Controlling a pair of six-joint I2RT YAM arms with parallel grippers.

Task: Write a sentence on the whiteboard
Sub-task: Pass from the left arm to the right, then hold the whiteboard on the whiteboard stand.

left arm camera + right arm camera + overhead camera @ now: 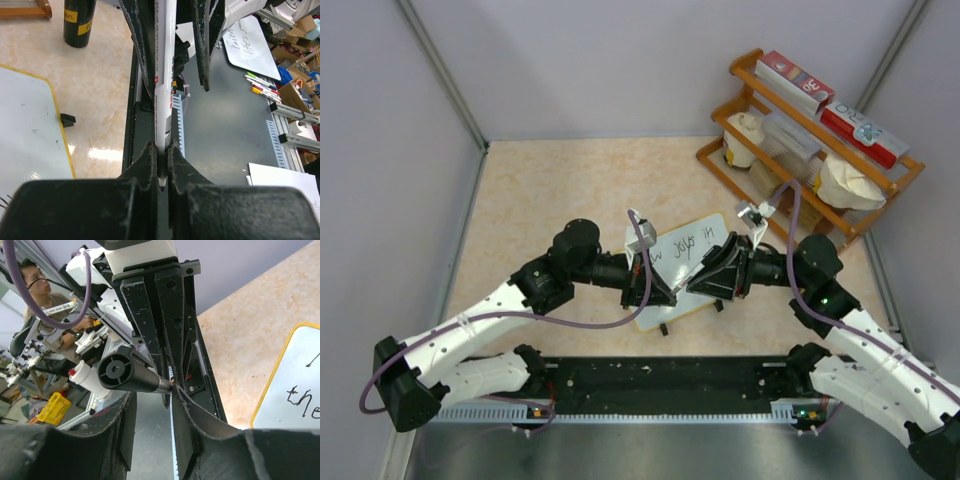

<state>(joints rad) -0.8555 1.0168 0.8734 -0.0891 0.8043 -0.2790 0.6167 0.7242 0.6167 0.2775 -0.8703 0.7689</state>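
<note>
The whiteboard (708, 228), with a thin tan frame and dark handwriting, lies in the middle of the table under both grippers. It also shows in the left wrist view (30, 125) and in the right wrist view (300, 370). My left gripper (665, 295) (162, 150) is shut on a white marker (165, 75), with the bare nib between its fingers. My right gripper (695, 282) (150, 394) faces it with its jaws apart around the marker's black far end (125, 372). One of its fingers (141, 50) lies beside the barrel and the other stands off it.
A wooden rack (810, 150) with boxes and white items stands at the back right. A black bottle (79, 22) stands on the table beyond the board. A black rail (660, 375) runs along the near edge. Grey walls close in the left and the back.
</note>
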